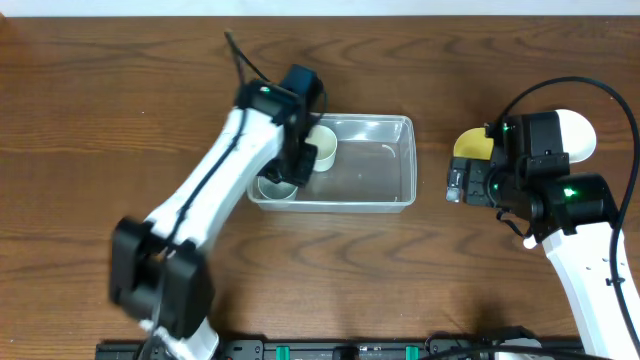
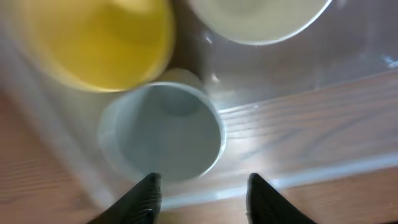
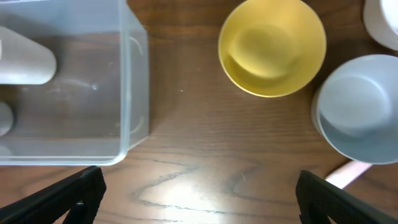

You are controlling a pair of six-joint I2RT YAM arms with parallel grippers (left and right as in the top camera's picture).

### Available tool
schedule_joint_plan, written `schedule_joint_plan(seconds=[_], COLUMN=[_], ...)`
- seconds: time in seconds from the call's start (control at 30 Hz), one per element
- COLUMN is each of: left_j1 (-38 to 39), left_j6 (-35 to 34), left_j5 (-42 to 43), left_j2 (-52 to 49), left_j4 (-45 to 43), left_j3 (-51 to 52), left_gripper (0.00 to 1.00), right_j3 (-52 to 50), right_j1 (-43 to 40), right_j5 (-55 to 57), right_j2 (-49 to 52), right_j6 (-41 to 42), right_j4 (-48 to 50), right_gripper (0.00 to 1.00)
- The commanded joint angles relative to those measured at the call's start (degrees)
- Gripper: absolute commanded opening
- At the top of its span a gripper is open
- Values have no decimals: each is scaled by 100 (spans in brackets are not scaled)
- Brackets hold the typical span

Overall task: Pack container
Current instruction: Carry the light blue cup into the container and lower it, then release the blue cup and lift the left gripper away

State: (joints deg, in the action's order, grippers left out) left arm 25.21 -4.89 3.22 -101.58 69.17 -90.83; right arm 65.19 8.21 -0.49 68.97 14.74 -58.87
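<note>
The clear container (image 1: 385,128) lies mid-table. My left gripper (image 1: 290,165) hangs over its left end, open and empty. In the left wrist view its fingers (image 2: 202,199) straddle the container wall (image 2: 317,174), just below a pale blue cup (image 2: 165,134). A yellow cup (image 2: 93,43) and a white cup (image 2: 261,18) sit beyond it. My right gripper (image 1: 458,185) is open and empty, right of the container. In the right wrist view it (image 3: 199,199) hovers over bare table between the container (image 3: 134,93) and a yellow bowl (image 3: 272,46).
A yellow bowl (image 1: 472,143) and a white bowl (image 1: 578,135) sit at the right, partly under my right arm. The right wrist view shows a pale blue bowl (image 3: 360,109), a white rim (image 3: 385,18) and a pink object (image 3: 348,174).
</note>
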Motion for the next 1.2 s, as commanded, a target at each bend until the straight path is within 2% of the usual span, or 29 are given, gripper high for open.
schedule_joint_plan(seconds=[0.0, 0.2, 0.37, 0.47, 0.67, 0.87, 1.17], left_j1=[-422, -1886, -3128, -3550, -3665, -3665, -3665], left_j6=[-11, -186, -181, -184, -181, -181, -181], left_j5=[-546, -468, 254, 590, 643, 645, 645], left_j2=[1049, 2253, 2542, 2470, 2146, 1757, 1379], left_j4=[66, 79, 197, 219, 219, 219, 216], left_j3=[-282, -280, -278, -214, -26, 72, 72], left_gripper=[68, 88, 91, 91, 91, 92, 92], right_j3=[50, 129, 955, 1668, 2452, 2465, 2465], right_j1=[-33, -33, -188, -411, -568, -568, -553], right_j5=[-136, 146, 734, 798, 754, 691, 627], right_j2=[2, 9, 380, 929, 2343, 3488, 4601], right_j6=[44, -153, -111, -278, -713, -710, -704], right_j4=[90, 398, -129, -463, -551, -321, -42], right_gripper=[99, 99, 99, 99, 99, 99, 99])
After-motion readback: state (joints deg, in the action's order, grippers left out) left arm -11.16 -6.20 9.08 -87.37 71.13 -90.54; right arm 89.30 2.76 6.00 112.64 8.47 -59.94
